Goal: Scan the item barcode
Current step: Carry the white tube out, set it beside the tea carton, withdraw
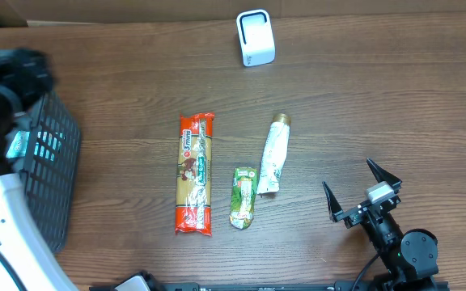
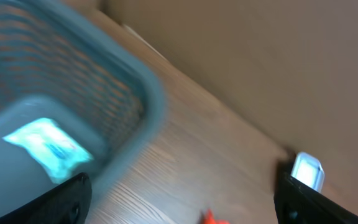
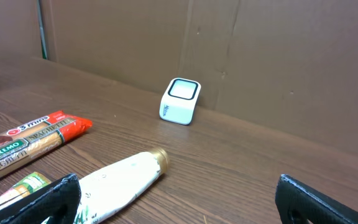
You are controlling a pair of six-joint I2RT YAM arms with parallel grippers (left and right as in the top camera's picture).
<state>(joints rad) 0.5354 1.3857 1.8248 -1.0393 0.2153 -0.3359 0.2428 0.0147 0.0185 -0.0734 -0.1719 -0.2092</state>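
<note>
- Three items lie in a row at the centre of the overhead frame: a red spaghetti packet (image 1: 194, 174) on the left, a small green packet (image 1: 243, 196) in the middle and a white tube (image 1: 273, 156) with a gold cap on the right, the last two touching.
- The white barcode scanner (image 1: 256, 37) stands at the top centre, well apart from them.
- My left gripper (image 2: 182, 202) hangs above the basket (image 1: 51, 174) at the left edge, jaws wide with nothing between them.
- A pale blue packet (image 2: 48, 148) lies inside the basket.
- My right gripper (image 1: 349, 175) sits at the lower right, jaws wide and empty, near the tube.
</note>
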